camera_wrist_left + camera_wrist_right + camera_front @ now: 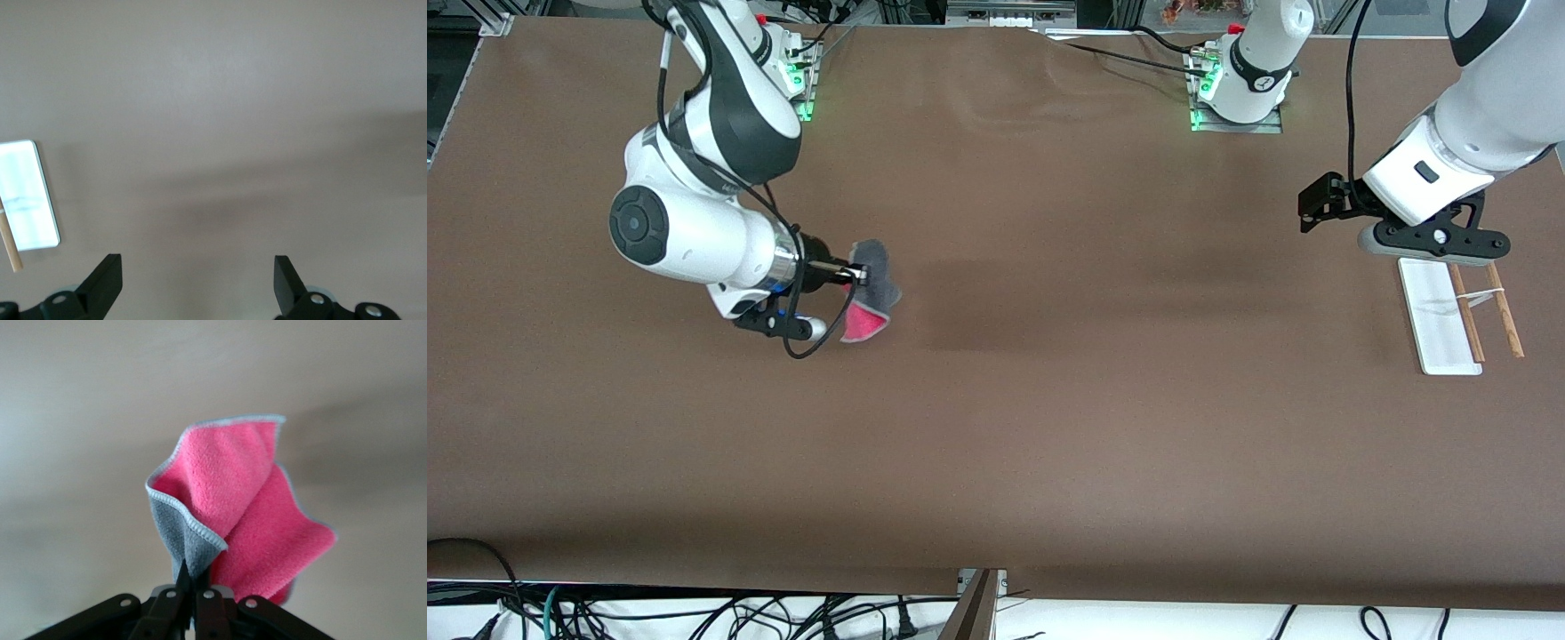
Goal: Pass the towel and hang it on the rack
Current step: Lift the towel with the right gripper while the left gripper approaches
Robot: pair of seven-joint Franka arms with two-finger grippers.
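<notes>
Over table, right claw (860, 276) pinches towel (871, 298).

My arms are glossy white shells with black joint bands, black cables looping alongside, black two-finger grippers, green-lit bases.

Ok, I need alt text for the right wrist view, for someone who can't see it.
The right gripper, shut, pinches one corner of the towel, which fans out from the fingers, showing mostly its bright pink side, a fold of its grey side and a pale stitched edge. Past it is only the plain brown table, out of focus.
</notes>
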